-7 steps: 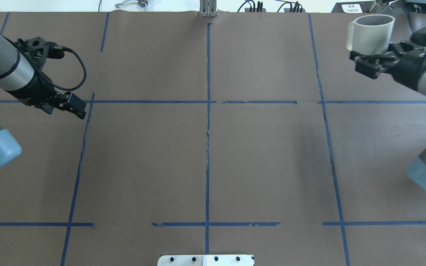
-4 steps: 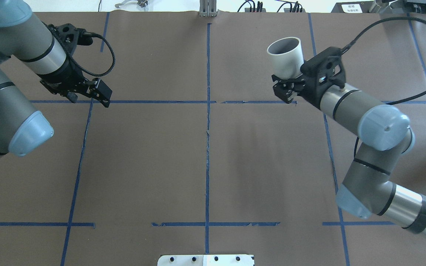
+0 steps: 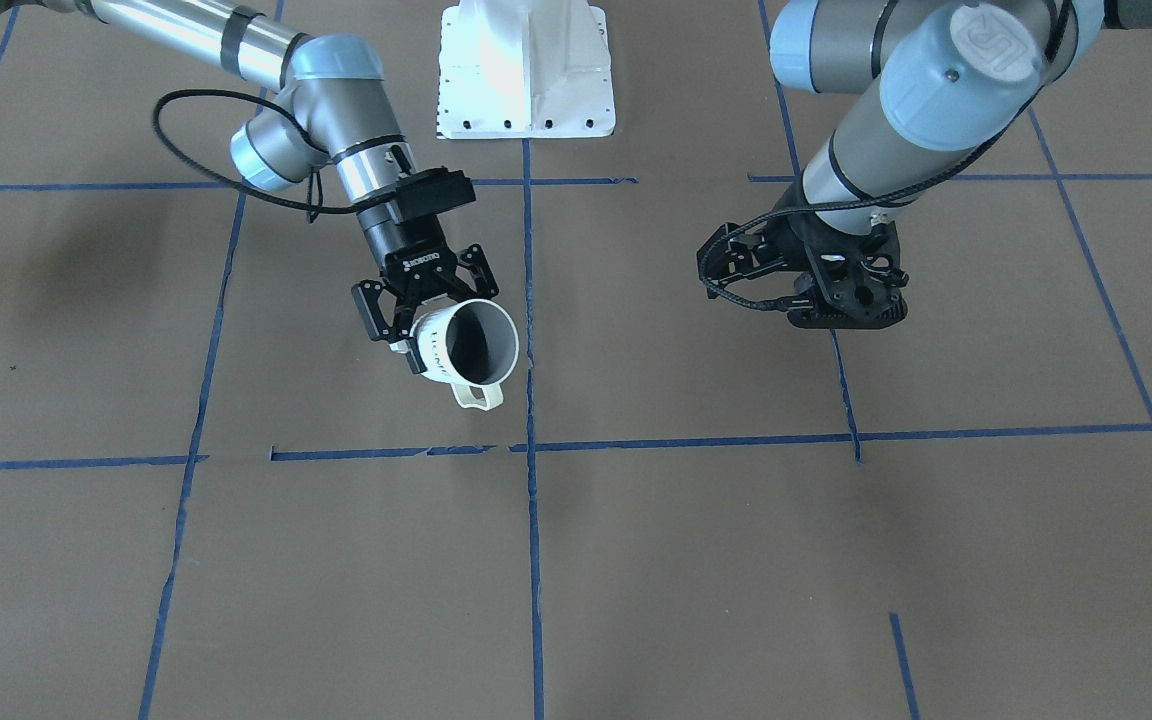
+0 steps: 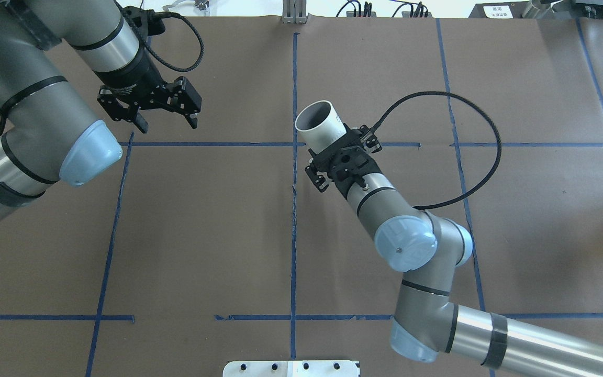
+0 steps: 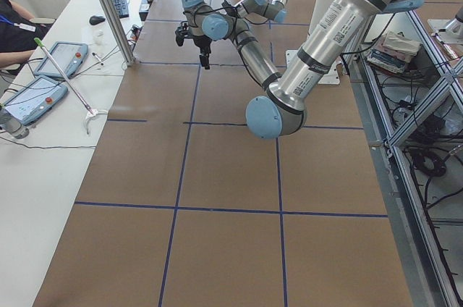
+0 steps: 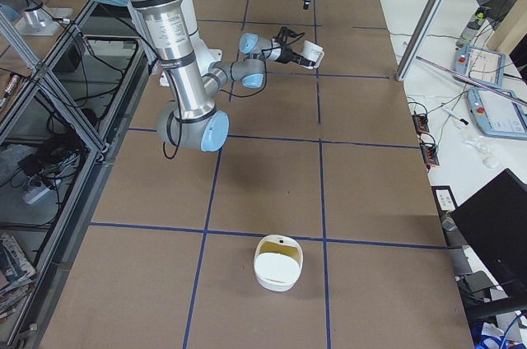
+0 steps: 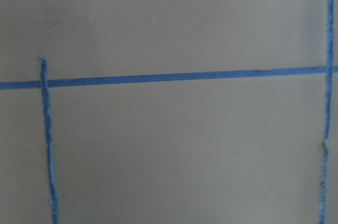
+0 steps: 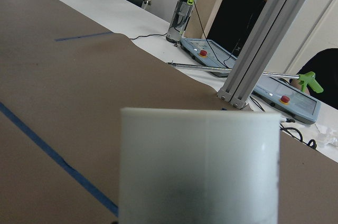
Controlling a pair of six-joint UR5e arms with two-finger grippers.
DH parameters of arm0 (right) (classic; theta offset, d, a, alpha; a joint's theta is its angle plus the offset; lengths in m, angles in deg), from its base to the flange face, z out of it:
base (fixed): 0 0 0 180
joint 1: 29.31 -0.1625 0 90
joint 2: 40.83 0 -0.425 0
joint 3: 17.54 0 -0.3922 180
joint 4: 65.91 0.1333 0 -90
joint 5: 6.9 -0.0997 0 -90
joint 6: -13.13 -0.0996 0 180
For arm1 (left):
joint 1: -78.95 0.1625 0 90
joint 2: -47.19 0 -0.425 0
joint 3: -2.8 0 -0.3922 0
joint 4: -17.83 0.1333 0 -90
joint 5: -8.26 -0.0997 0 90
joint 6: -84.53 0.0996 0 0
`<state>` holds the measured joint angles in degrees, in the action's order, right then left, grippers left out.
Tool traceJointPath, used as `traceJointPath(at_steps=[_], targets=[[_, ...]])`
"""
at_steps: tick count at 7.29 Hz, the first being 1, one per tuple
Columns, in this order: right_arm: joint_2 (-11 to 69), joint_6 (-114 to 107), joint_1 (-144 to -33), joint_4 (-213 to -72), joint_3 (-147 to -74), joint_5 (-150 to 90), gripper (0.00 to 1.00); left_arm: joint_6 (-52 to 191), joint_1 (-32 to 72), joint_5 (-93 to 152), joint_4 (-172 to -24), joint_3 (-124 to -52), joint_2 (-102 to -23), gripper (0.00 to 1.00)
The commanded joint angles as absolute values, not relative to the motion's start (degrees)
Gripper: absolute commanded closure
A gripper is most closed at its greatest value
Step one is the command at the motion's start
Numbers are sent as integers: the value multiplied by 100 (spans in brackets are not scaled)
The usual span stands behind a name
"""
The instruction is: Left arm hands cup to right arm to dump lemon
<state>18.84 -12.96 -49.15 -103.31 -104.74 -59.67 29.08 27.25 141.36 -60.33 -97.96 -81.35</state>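
The white cup is held tilted above the table's middle, its mouth turned up and away from the robot. My right gripper, lettered ROBOTIQ, is shut on its lower end. From the front, the cup shows a dark inside, "HOME" lettering and its handle pointing down; my right gripper clamps it from behind. The cup's white wall fills the low centre of the right wrist view. No lemon shows in any view. My left gripper hangs open and empty over the far left of the table, well apart from the cup.
A white container with a yellowish inside stands on the brown table near the robot's right end. Blue tape lines grid the table. Beyond the far edge are an aluminium post, teach pendants and a seated person.
My right arm has swung the cup from the far right corner to the table's middle and tilted it. My left arm has moved further away and rightward, its gripper still open.
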Motion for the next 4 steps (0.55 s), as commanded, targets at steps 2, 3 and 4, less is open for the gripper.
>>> traceJointPath(at_steps=[2, 3, 4], targets=[[1394, -1893, -4610, -10335, -10174, -5323, 70, 1820, 2735, 14484, -6083, -9362, -8814, 11], [1332, -1947, -4505, -10335, -10165, -5122, 69, 1582, 2762, 14484, -6161, -9326, -8859, 17], [1279, -1956, -4426, -10335, -10165, -4972, 67, 1319, 2832, 14484, -6388, -9222, -8886, 23]])
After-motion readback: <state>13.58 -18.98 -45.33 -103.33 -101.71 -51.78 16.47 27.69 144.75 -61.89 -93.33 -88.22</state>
